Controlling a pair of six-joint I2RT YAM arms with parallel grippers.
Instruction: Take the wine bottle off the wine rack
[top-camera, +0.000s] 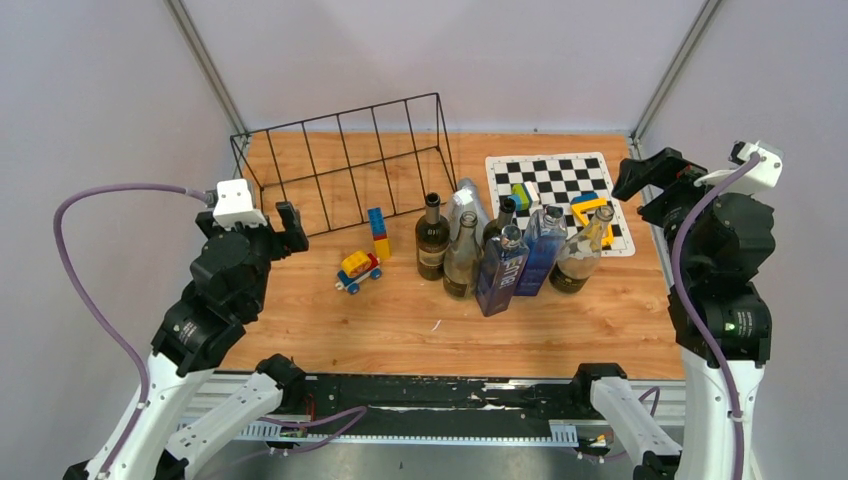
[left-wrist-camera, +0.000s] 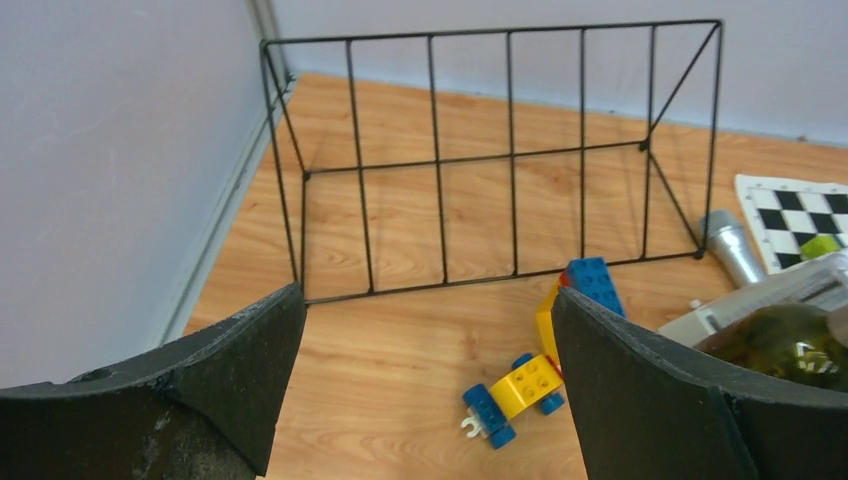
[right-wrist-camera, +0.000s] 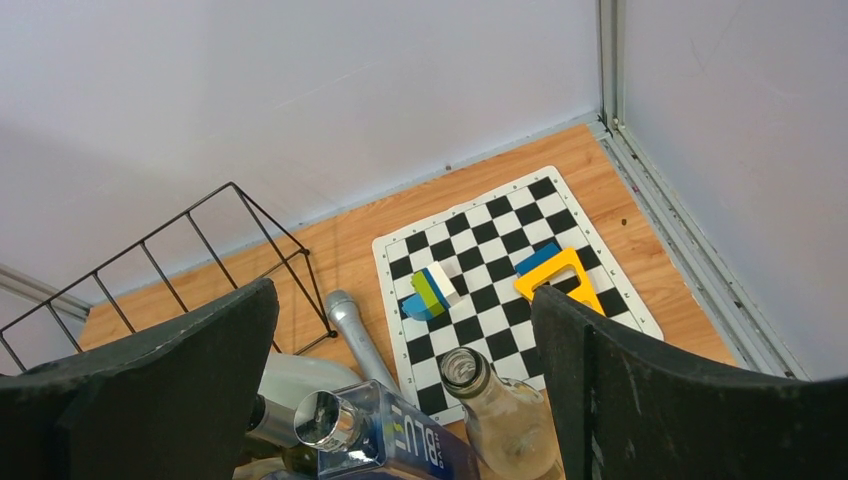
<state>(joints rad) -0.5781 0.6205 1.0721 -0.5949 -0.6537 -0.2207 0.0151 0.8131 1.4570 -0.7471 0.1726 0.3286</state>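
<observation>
Both tools gape wide and grip nothing, and the wine bottle (top-camera: 432, 240) stands on the desk (top-camera: 400, 325) outside the wine rack (top-camera: 340, 165).

The left tool (left-wrist-camera: 425, 300) hangs at the left of the frame and the right tool (right-wrist-camera: 400, 300) at the right edge, neither touching anything. The wooden desk is walled by pale grey panels. The rack sits in the upper left, just beyond the left tool. The dark bottle is upright at centre, the leftmost of a cluster of bottles (top-camera: 500, 270) between both tools, beside the chessboard mat (top-camera: 545, 170).
</observation>
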